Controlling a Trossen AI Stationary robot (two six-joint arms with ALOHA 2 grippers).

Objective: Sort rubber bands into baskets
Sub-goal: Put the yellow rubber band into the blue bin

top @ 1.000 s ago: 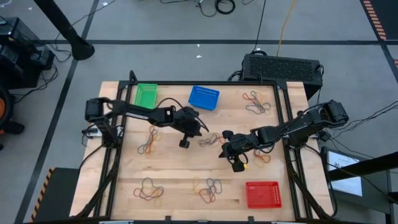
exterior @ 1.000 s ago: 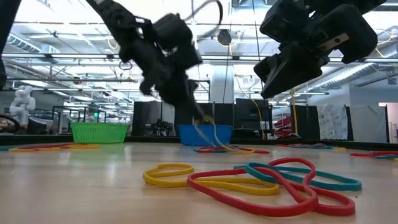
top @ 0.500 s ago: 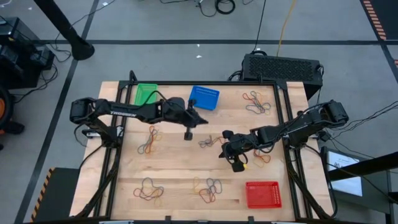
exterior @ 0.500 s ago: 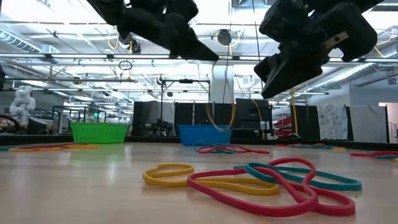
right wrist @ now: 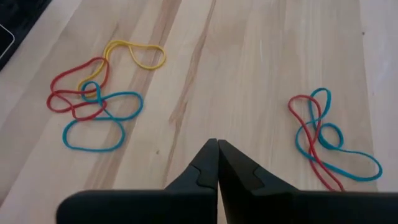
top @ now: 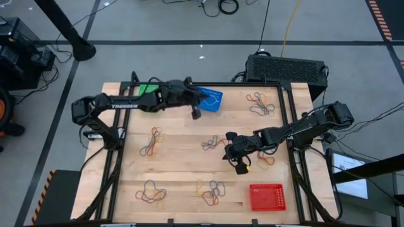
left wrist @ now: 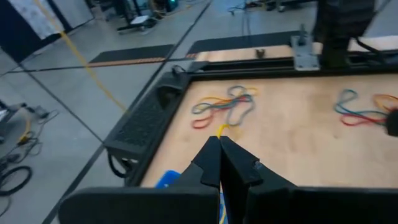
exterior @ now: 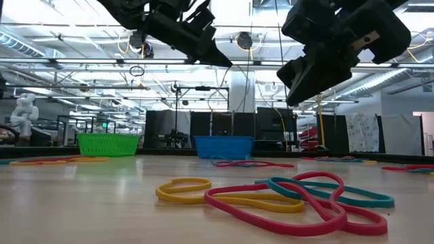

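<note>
A thin yellow rubber band point(left wrist: 219, 129) shows pinched at the tip of the left gripper point(top: 196, 114), whose fingers are pressed together on it; the strand is slight, so the hold is judged rather than certain. This gripper hangs raised over the left part of the blue basket point(top: 211, 99). A second ago it was low at the mid-table cluster point(top: 211, 144); half a second ago it had lifted clear, and it has now travelled toward the far row of baskets, the green basket point(top: 144, 94) lying partly beneath its arm. That points to a carry in progress with the release still to come; which basket is meant for a yellow band cannot be told. The right gripper point(top: 240, 165) has not shifted across the three moments: it hovers just right of the mid-table cluster, jaws fully closed and holding nothing, above bare wood between two tangles of red, blue and yellow bands. The red basket point(top: 266, 197) sits at the near right. Loose piles remain at the far right point(top: 260, 104), left centre point(top: 151, 142), near left point(top: 151, 192) and near centre point(top: 213, 191), so sorting is at an early stage.
</note>
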